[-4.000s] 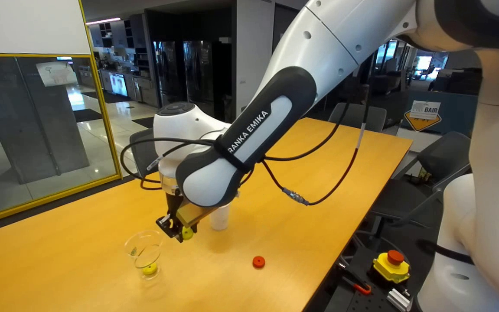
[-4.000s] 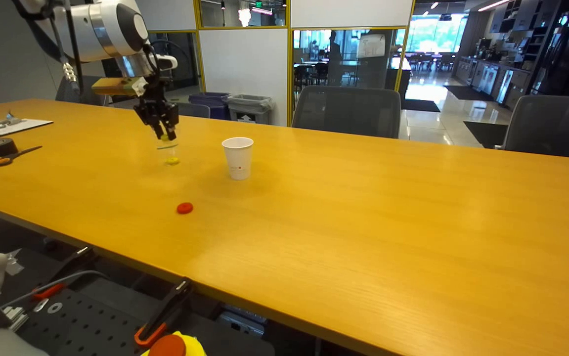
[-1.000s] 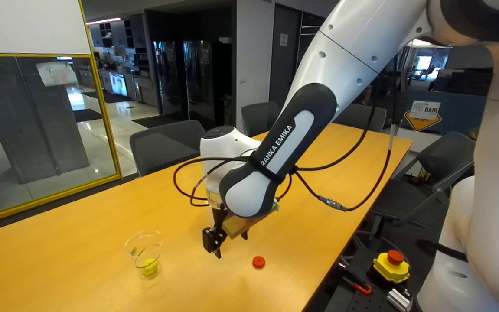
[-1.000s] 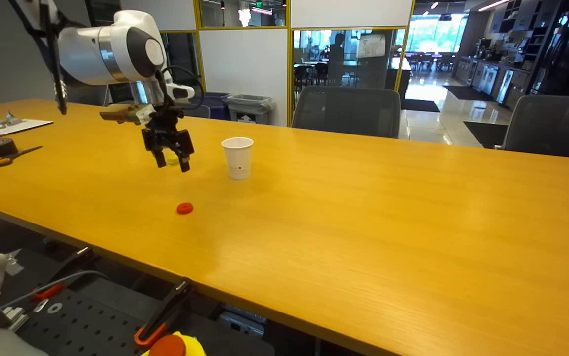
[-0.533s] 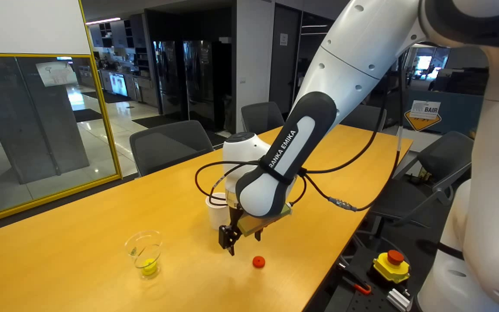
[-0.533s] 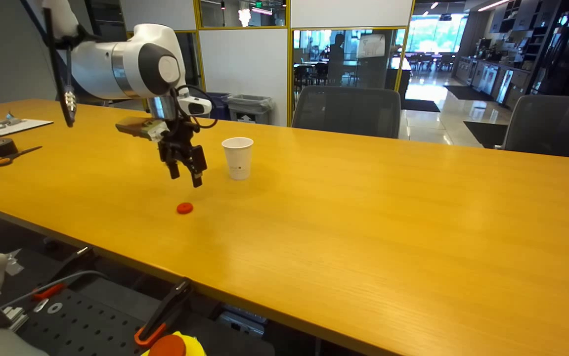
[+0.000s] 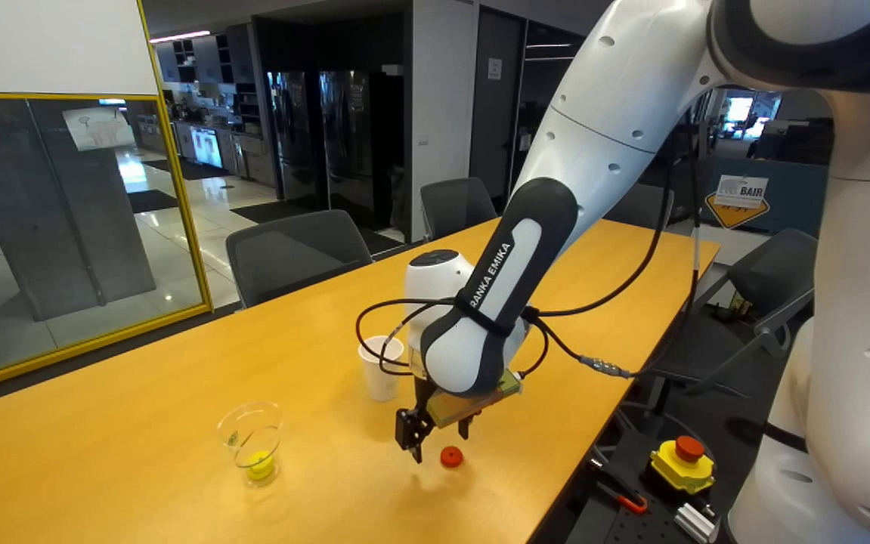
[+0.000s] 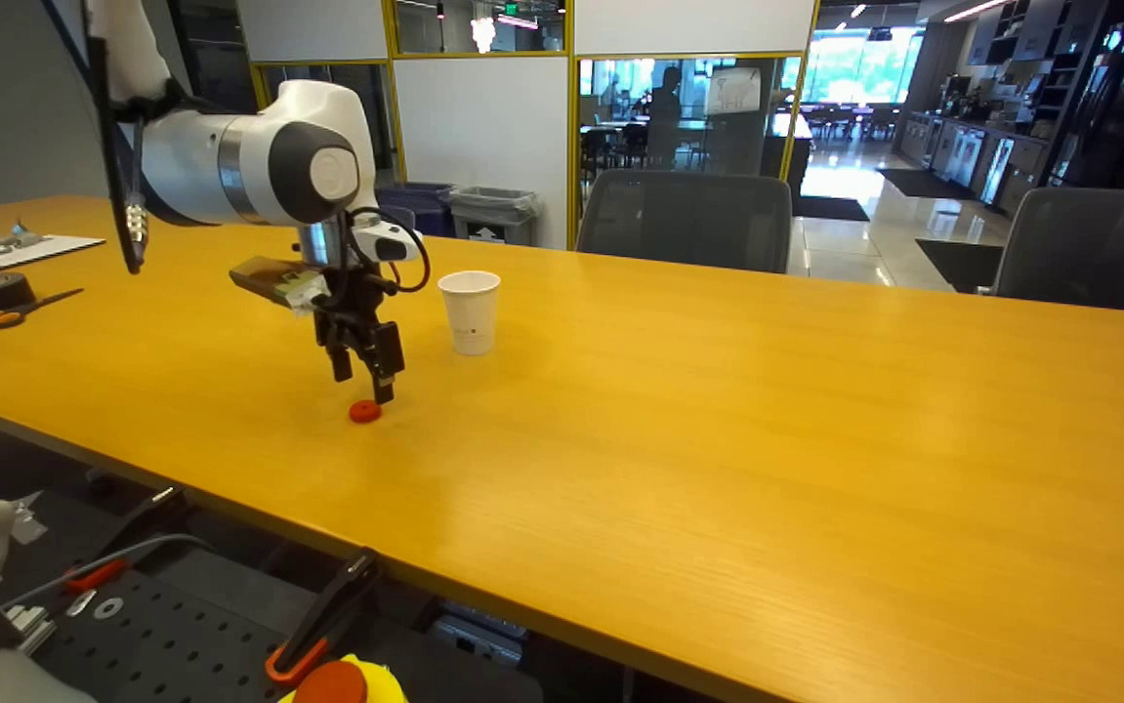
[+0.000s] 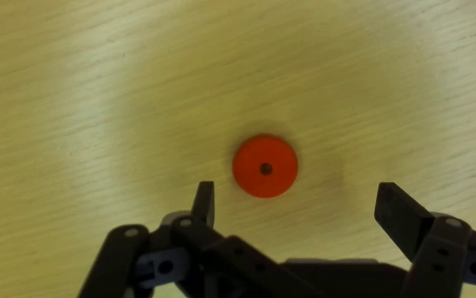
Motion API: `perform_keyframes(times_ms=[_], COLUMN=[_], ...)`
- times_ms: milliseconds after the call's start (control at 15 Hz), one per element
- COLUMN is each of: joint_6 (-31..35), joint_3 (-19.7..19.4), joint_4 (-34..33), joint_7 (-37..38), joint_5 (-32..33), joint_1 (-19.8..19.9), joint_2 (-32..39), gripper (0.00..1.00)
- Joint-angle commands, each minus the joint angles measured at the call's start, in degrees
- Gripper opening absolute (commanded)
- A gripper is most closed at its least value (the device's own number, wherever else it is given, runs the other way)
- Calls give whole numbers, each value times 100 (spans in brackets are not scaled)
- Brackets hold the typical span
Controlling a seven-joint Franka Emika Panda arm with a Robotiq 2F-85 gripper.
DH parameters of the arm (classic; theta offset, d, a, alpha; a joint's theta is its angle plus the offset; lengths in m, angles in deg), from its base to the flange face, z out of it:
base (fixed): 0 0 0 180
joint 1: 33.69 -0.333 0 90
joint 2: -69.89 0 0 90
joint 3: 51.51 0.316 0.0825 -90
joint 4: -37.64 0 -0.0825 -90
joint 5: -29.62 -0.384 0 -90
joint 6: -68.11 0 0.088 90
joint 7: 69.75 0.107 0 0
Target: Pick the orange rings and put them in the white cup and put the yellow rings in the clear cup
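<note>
Gripper hangs splayed wide near a flat, red-orange ring holed at centre

A long counter of smooth yellow-orange wood stretches before me, a soft sheen across it. In an exterior view I have two dark grey mesh-backed chairs at its far side, one toward the middle and one at the right. Farther back and left stand flat white wall panels in narrow yellow frames, with a grey plastic bin in front and a dark purplish bin to its left. Far right, a shiny pale tiled floor with flat black mats reaches toward a bright daylit window, a thin pink strip light overhead.
</note>
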Motion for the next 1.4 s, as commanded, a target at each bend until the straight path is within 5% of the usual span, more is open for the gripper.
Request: perform_keyframes(times_ms=[0,867,933,1067,1333], joint_6=[350,611,633,651,685], joint_3=[16,22,15,4,-18], joint_4=[245,332,343,358,388], joint_7=[-251,-651,-658,-664,-651], joint_5=[-353,-979,-983,-968,-944], joint_1=[20,153,152,150,141], joint_2=[4,44,38,26,-36], gripper=[100,100,75,68,36])
